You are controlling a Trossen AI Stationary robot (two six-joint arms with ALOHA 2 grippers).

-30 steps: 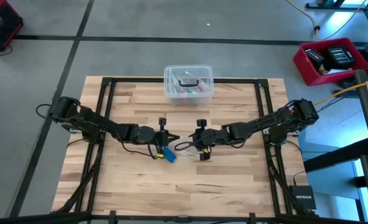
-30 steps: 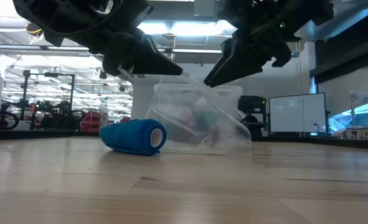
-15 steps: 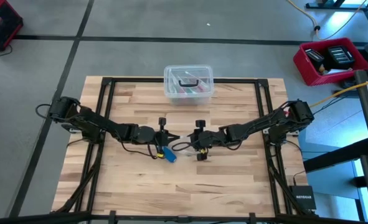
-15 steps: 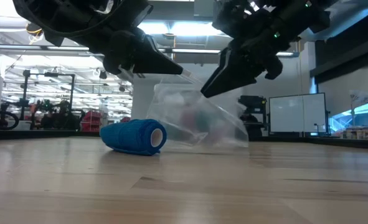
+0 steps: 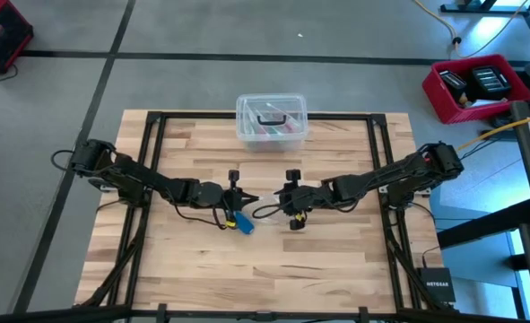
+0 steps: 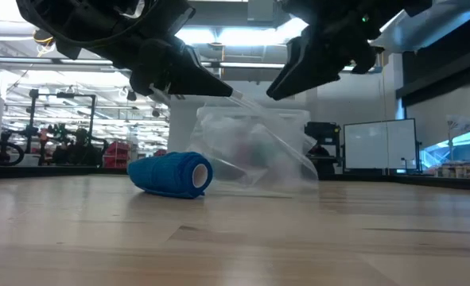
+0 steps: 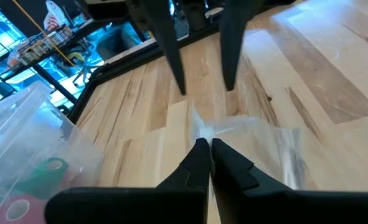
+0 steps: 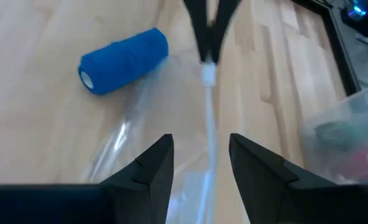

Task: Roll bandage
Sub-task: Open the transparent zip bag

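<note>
The bandage (image 6: 171, 174) is a compact blue roll lying on its side on the wooden table, also seen in the high view (image 5: 244, 224) and the right wrist view (image 8: 124, 59). Just right of it hangs a clear plastic bag (image 6: 254, 155), with my left gripper (image 6: 231, 94) shut on its top. My right gripper (image 6: 273, 91) hovers open above the bag's right part. In its own wrist view (image 8: 199, 152) the bag's edge runs below the gap between the fingers, touching neither. Neither gripper touches the bandage. My left gripper pinches the bag's top edge (image 7: 202, 132) between its two shut fingertips. The fingers come slanting down from the table's left side. The bag hangs below the fingers, and its lower part (image 6: 258, 181) rests on the table.
A clear lidded box (image 5: 272, 121) with coloured items stands at the table's far edge, behind the bag. A black frame (image 5: 157, 135) runs around the tabletop. The near half of the table (image 5: 265, 269) is bare wood.
My right gripper dipped toward the bag and the table's left side, then rose and drew back toward the right, its fingers equally wide apart throughout. The left gripper and the bandage roll have kept still.
</note>
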